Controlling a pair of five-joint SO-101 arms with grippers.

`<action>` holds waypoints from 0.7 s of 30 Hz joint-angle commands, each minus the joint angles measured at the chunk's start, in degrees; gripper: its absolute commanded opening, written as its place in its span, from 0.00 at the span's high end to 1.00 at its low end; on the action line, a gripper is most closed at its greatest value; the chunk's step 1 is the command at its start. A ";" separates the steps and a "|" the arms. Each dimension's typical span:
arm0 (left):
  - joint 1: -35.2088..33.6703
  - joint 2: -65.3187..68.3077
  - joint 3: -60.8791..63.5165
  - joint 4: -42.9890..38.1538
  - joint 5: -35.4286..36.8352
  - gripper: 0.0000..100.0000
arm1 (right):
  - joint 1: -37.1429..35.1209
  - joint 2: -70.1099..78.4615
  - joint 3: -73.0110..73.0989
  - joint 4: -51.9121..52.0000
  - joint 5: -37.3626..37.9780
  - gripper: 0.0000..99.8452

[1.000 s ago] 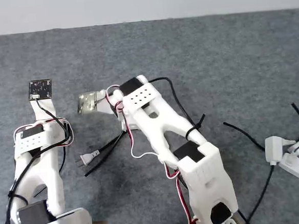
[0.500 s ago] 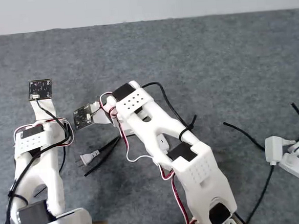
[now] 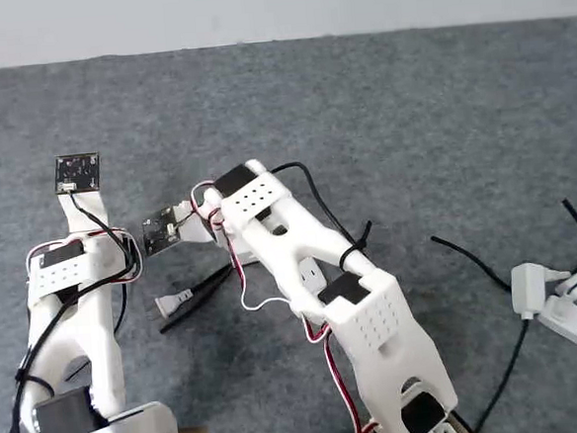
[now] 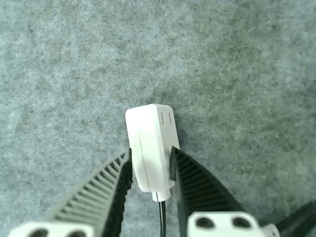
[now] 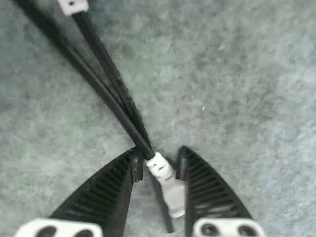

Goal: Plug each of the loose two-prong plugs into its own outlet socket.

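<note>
Left gripper [image 4: 149, 155] is clamped on the white outlet socket [image 4: 148, 136]. Right gripper [image 5: 158, 152] straddles the plug [image 5: 169, 191] on the carpet [image 5: 237, 74], fingers apart.

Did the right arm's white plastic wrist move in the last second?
Yes. Its wrist shifted left and toward the picture's lower edge, nearer the unmoved white two-prong plug on grey carpet.
</note>
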 commanded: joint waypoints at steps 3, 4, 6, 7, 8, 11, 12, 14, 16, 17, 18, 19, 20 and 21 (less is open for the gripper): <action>-0.44 -0.44 -2.24 0.70 0.09 0.89 | 1.36 0.57 -3.16 0.31 1.23 0.91; -0.44 -0.44 -2.24 0.79 -0.62 0.89 | 1.36 0.75 -3.43 0.31 1.23 0.91; -0.35 -0.53 -2.24 0.88 -0.97 0.89 | 1.45 0.84 -3.60 -0.04 1.14 0.94; -0.35 -0.53 -2.24 0.88 -0.97 0.89 | 1.80 0.84 -3.60 -0.13 1.14 0.96; -0.35 -0.53 -2.24 0.88 -0.97 0.89 | 1.89 0.75 -3.60 -0.22 1.14 0.98; -0.35 -0.53 -2.24 0.88 -0.97 0.89 | 2.33 0.48 -6.15 0.66 -0.97 0.99; -0.35 -0.53 -2.24 0.88 -0.97 0.89 | 2.68 0.48 -8.00 1.54 -2.46 0.99; -0.35 -0.53 -2.24 0.79 -0.97 0.89 | 3.12 0.48 -11.78 3.30 -4.92 0.99; -0.35 -0.53 -2.24 0.79 -0.97 0.89 | 3.30 0.48 -16.53 5.85 -8.70 0.99; -0.35 -0.53 -2.24 0.79 -0.97 0.89 | 3.56 0.48 -18.73 7.43 -11.16 0.99; -0.35 -0.53 -2.24 0.79 -0.97 0.89 | 3.65 0.57 -21.01 9.36 -13.19 0.99; -0.35 -0.53 -2.24 0.79 -0.97 0.89 | 3.65 0.84 -23.21 11.03 -14.68 0.99; -0.35 -0.53 -2.24 0.79 -0.97 0.89 | 3.74 1.01 -24.97 12.70 -15.56 0.99; -0.35 -0.53 -2.24 0.79 -0.97 0.89 | 3.74 1.10 -26.02 14.11 -15.91 0.99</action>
